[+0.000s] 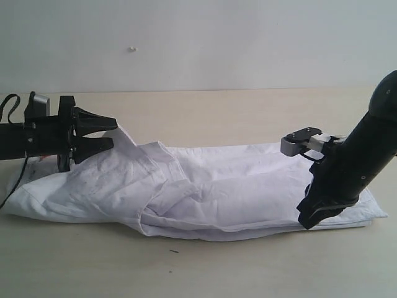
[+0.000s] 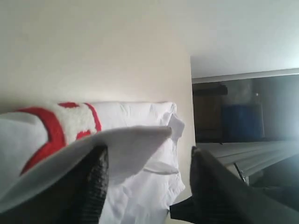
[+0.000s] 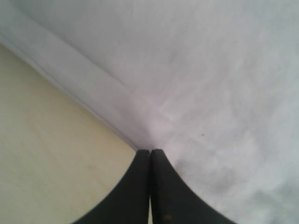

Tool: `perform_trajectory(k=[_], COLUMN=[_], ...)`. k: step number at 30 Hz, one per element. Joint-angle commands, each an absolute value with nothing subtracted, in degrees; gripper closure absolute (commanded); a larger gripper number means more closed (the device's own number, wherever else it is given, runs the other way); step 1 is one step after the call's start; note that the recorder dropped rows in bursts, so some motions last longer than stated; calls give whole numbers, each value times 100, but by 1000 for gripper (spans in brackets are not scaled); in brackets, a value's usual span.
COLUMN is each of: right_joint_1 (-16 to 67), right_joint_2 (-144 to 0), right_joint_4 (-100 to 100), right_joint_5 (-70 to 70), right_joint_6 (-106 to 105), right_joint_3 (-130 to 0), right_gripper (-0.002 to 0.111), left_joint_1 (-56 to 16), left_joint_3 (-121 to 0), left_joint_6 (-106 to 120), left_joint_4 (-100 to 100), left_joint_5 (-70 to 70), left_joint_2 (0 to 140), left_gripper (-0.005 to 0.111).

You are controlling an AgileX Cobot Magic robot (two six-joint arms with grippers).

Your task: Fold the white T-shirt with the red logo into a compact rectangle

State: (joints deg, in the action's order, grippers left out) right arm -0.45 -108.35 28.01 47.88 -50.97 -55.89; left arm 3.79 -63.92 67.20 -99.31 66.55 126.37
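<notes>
The white T-shirt [image 1: 217,180] lies as a long, rumpled band across the table, folded lengthwise. My left gripper [image 1: 115,132] reaches in level from the left at the band's raised left end. It is open, and a flap of the shirt [image 2: 135,140] stands up at the fingertips. Part of the red logo [image 2: 51,126] shows on the cloth beside one finger; the exterior view hides it. My right gripper [image 1: 308,222] is shut, tips down on the shirt's near hem at the right end [image 3: 150,150]. Whether cloth is pinched between them I cannot tell.
The shirt rests on a pale wooden table [image 1: 217,112] that runs back to a white wall [image 1: 186,37]. Bare tabletop [image 3: 46,154] lies right beside the hem under my right gripper. Past the table's end is a dark area with a blue object [image 2: 243,121].
</notes>
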Motion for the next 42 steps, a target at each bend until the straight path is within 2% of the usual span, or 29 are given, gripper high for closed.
perform_trajectory(k=[1,12,17,25,28,35,39,42], right_joint_1=[-33,-33,-33,-33,-33,-33,-33,-33], right_joint_2=[-10766,-10766,-10693,-10467,-10467,-10363,-10343,-10343], right_joint_4=[2832,2832,2778,1838,1041,433,433,448], right_joint_5=[4813,4836,4459,3301,3286,3392,3467,3518], right_joint_6=[-5120,-5132,-5119,-3910,-2995,-2429,-2429,-2429], right_joint_3=[-5582,-5582,-5738,-5891,-5891,-5891,-5891,-5891], right_gripper=[108,108,108,108,108,108,108,108], left_joint_1=[323,465,849,1081,1081,1500,1982,2373], left_joint_3=[-6562,-6700,-6849,-6849,-6849,-6849,-6849,-6849], left_joint_6=[6724,6762,6926,6602,6161,5467,5467,5326], left_joint_4=[-9995,-9995,-9947,-8034,-7624,-6427,-6552,-6346], left_joint_5=[6485,6501,6996,6996,6976,5963,6002,6027], left_joint_2=[12710,12690,12582,12331,12320,12096,11913,11804], left_gripper=[54,54,55,85,90,84,73,59])
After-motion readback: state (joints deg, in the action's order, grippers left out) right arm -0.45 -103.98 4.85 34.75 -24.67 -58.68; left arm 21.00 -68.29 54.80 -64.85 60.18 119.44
